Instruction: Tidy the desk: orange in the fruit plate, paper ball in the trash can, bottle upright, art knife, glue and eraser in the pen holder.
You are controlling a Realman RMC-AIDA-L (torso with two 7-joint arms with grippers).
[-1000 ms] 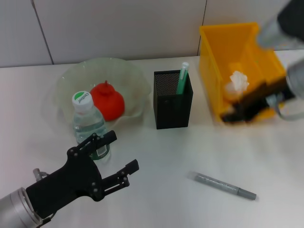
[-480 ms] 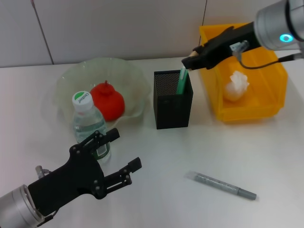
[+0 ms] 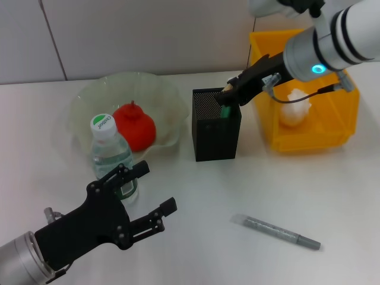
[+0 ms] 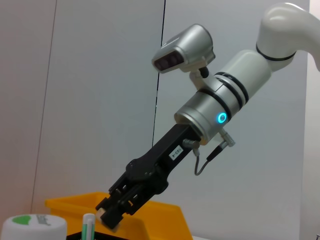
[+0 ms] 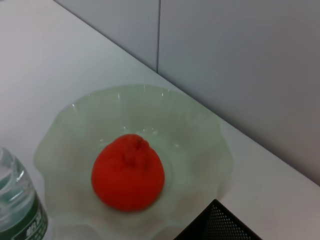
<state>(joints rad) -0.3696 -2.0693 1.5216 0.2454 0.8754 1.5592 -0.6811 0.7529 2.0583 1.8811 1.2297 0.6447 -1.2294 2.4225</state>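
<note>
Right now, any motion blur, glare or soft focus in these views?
Head view: sharp, no blur on the right end effector over the pen holder; soft shadows. Left wrist view: bottle cap cut off at the frame edge. Right wrist view: orange slightly soft, faint highlights on the fruit plate.

The only writing that shows clearly is on the white and green cap (image 3: 102, 125) of the bottle (image 3: 111, 159), which stands just in front of the glass fruit plate (image 3: 83, 101): a short word in green script, too small to read with certainty. A small white sticker on the right pincer (image 4: 175, 151) carries print that cannot be made out.
</note>
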